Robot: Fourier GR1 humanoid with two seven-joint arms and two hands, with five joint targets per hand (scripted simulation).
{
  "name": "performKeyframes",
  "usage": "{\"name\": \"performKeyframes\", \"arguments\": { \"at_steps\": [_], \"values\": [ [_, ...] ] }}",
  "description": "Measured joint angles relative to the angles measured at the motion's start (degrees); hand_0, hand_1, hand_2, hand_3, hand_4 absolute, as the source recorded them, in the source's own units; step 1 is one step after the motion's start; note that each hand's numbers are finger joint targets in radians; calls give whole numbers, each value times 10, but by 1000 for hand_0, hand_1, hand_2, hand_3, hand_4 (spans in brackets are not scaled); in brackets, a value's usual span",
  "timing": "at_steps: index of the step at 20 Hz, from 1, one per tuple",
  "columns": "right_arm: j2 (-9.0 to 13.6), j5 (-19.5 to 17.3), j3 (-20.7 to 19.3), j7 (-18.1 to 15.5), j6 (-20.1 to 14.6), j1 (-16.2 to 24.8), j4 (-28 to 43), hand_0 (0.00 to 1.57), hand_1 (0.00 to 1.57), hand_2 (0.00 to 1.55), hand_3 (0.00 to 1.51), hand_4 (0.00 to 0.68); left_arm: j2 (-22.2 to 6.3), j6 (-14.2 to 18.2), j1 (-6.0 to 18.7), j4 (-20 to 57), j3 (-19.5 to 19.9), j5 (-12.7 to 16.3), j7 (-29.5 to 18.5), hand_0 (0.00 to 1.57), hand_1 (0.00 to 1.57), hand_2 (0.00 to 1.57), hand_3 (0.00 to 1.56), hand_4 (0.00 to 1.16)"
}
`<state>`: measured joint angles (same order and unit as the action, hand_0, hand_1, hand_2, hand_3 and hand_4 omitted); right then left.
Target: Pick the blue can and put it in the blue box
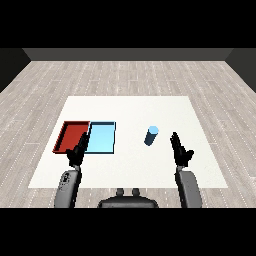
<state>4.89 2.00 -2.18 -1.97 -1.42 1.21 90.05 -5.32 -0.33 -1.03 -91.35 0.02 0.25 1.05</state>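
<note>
The blue can (151,135) stands upright on the white table (130,110), right of the two trays. The light blue tray (102,138) lies left of centre, with nothing in it. My right hand (180,150) hovers a short way to the right of the can and nearer to me, its fingers straight and pointing away, not touching the can. My left hand (78,151) is raised over the near edge where the red and blue trays meet, fingers relaxed and holding nothing.
The red tray (71,137) lies directly left of the light blue tray, touching it. Grey wood flooring surrounds the table on all sides.
</note>
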Motion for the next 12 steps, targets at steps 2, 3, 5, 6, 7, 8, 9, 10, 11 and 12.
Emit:
{"name": "performKeyframes", "arguments": {
  "at_steps": [2, 3, 5, 6, 7, 8, 9, 10, 11, 12],
  "values": [
    [0, -6, -1, 3, -1, -17, -14, 0, 0, 0, 0, 0, 1, -1, 2, 1, 3, -3, -2, 0, 0, 0, 0, 0],
    [0, -10, -1, 6, -3, -31, -25, 0, 0, 0, 0, 0, 1, 0, 3, 2, 4, -5, -4, 0, 0, 0, 0, 0],
    [1, -20, -1, 12, -7, -67, -56, 0, 0, 0, 0, 0, -1, 1, 6, 4, 7, -9, -8, 0, 0, 0, 0, 0],
    [3, -25, -3, 17, -9, -92, -74, 0, 0, 0, 0, 0, -5, -2, 7, 8, 13, -7, -16, 0, 0, 0, 0, 0],
    [-4, -14, 1, 3, 1, -103, -70, 0, 0, 0, 0, 0, 1, -8, 11, -1, 14, 3, -39, 0, 0, 0, 0, 0],
    [-13, -5, 4, -17, 10, -108, -72, 0, 0, 0, 0, 0, 7, -13, 13, -5, 15, 11, -62, 0, 0, 0, 0, 0],
    [-16, 6, 4, -33, 22, -112, -72, 0, 0, 0, 0, 0, 10, -18, 14, -9, 17, 19, -83, 0, 0, 0, 0, 0],
    [-13, 19, -1, -48, 37, -117, -75, 0, 0, 0, 0, 0, 12, -21, 17, -9, 19, 23, -103, 0, 0, 0, 0, 0],
    [-16, 24, -2, -64, 44, -125, -86, 0, 0, 0, 0, 0, 12, -27, 16, -13, 23, 30, -117, 0, 0, 0, 0, 0],
    [-14, 30, -6, -82, 56, -132, -102, 0, 0, 0, 0, 0, 11, -33, 9, -23, 23, 34, -127, 0, 0, 0, 0, 0]
  ]
}}
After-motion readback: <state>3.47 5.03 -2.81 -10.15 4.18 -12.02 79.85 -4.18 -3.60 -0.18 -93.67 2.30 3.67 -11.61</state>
